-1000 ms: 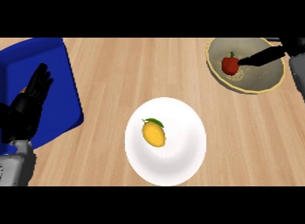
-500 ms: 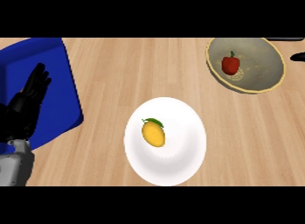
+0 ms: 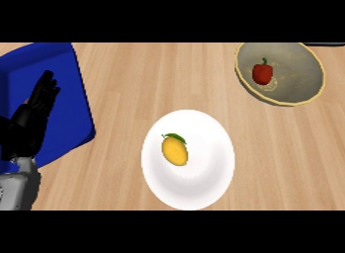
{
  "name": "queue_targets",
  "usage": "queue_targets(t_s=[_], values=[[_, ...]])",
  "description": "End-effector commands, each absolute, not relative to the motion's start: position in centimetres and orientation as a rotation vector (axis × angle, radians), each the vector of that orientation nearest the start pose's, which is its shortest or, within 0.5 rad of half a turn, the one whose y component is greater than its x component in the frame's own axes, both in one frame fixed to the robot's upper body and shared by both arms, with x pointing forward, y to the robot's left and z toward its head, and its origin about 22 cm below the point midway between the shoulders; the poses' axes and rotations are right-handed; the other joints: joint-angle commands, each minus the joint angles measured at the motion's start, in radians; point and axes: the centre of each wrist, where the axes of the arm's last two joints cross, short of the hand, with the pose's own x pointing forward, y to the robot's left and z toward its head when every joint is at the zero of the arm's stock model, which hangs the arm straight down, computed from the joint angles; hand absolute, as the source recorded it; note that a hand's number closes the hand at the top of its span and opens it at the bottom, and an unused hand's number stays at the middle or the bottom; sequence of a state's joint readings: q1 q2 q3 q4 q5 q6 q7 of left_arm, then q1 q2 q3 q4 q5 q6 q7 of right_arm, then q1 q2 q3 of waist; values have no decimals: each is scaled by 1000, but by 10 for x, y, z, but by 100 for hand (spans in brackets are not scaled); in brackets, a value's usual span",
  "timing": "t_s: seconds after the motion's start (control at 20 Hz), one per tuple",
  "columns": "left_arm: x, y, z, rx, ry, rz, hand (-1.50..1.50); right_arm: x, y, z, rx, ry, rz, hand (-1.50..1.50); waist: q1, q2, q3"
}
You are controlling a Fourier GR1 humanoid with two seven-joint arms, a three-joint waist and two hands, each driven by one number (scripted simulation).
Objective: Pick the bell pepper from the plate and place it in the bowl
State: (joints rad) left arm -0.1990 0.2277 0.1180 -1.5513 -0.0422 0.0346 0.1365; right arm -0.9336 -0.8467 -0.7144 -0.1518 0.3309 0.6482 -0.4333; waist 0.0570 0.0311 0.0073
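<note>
Red bell pepper (image 3: 262, 72) lying inside the tan bowl (image 3: 308, 97) at the upper right of the wooden worktop (image 3: 131, 69), left of the bowl's centre. Its long axis runs nearly up and down in the head view, with the dark stem end toward the far edge. The bowl's rim surrounds it on every side; nothing else lies in the bowl with it. Well apart, toward the near centre, a white plate (image 3: 204, 183) carries a yellow mango (image 3: 175, 150), green stem pointing to the upper left. A blue tray (image 3: 65, 94) occupies the left side. The left robot hand (image 3: 25, 121) rests over the tray's near part, fingers straight and apart, pointing away, holding nothing. The right robot hand is out of view.
</note>
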Motion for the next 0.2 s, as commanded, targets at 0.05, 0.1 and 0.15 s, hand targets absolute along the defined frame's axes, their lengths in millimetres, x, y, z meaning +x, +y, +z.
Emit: queue_targets(t_s=[0.05, 0.1, 0.15], values=[[289, 292, 66, 290, -1604, -116, 0, 340, -530, 157, 12, -1737, 109, -150, 4, -1, 0], [284, 297, 58, 274, -1604, -92, 0, 331, -536, 148, 17, -1737, 105, -150, 3, 0, 0], [287, 290, 65, 275, -1609, -99, 0, 332, -537, 156, 59, -1743, 115, -150, 2, -2, 1]])
